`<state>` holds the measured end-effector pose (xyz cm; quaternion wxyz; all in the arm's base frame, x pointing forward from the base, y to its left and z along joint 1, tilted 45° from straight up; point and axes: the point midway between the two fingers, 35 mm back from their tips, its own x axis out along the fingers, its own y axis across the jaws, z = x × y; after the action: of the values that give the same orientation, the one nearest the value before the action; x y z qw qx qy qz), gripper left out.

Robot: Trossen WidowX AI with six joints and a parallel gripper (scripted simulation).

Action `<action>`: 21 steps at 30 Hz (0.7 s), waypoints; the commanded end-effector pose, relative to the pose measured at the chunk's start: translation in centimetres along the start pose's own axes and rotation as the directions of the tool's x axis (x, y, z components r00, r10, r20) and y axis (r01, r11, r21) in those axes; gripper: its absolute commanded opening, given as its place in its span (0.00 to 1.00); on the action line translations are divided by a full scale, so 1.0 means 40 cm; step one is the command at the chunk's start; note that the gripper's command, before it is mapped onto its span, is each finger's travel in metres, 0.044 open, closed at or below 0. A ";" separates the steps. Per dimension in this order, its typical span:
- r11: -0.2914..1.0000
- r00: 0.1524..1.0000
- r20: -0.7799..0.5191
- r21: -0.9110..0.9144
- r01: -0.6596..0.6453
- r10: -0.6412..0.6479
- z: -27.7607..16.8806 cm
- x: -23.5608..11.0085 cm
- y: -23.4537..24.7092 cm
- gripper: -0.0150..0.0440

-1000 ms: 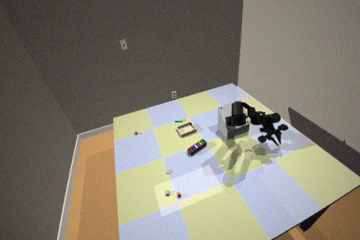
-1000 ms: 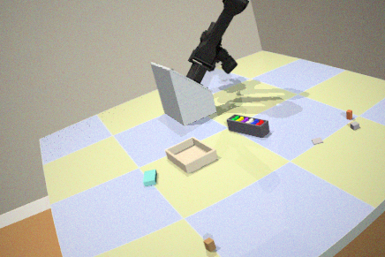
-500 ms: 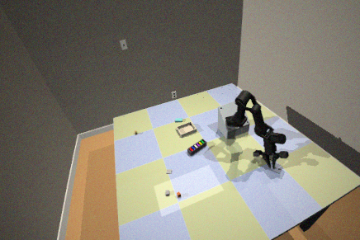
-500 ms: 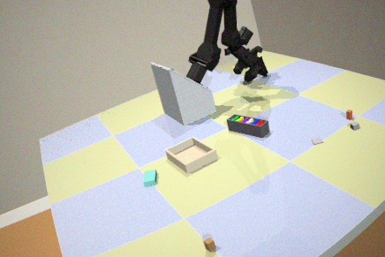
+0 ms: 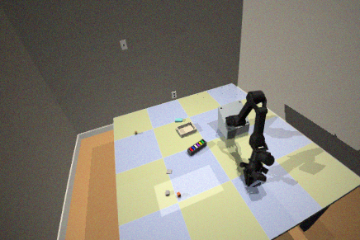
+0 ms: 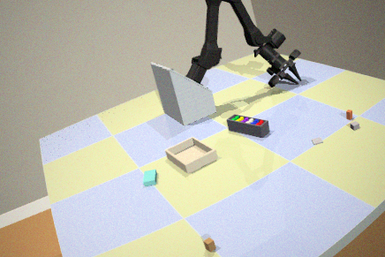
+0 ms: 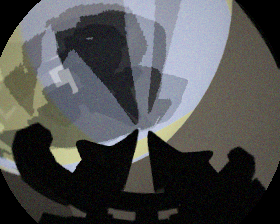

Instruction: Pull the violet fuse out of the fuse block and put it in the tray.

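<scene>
The dark fuse block [image 5: 198,148] [image 6: 248,126] lies on the chequered table top with a row of coloured fuses standing in it. The violet fuse [image 6: 245,119] stands among them, near the middle of the row. The beige tray [image 5: 180,132] [image 6: 200,161] lies beside the block and holds nothing. My gripper [image 5: 252,184] [image 6: 287,79] [image 7: 143,132] points down close to the table top, well away from the block and the tray. Its fingers stand a narrow gap apart with nothing between them. The wrist view shows table tiles and shadows.
A grey box [image 6: 183,95] stands by the arm's base. A teal block [image 5: 178,120] [image 6: 150,177] lies near the tray. Small blocks lie scattered: an orange one [image 5: 178,195] [image 6: 349,114], a grey one [image 5: 167,193] [image 6: 354,124], a flat grey one [image 5: 168,171] [image 6: 317,140] and a brown one [image 6: 209,244].
</scene>
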<state>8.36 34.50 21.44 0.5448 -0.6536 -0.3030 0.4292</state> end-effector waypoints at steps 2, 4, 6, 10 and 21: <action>0.964 0.990 -0.094 0.255 -0.074 0.101 -0.142 0.067 0.029 0.38; 0.926 0.980 -0.129 0.366 -0.093 0.149 -0.205 0.083 0.051 0.38; 0.875 0.967 -0.156 0.471 -0.107 0.203 -0.263 0.092 0.077 0.38; 0.707 0.923 -0.189 0.698 -0.114 0.336 -0.377 0.094 0.146 0.38; -0.210 0.739 -0.096 0.927 0.310 0.667 -0.642 -0.010 0.381 0.38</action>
<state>27.73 23.98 10.90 0.7999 -0.3205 0.2746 0.4266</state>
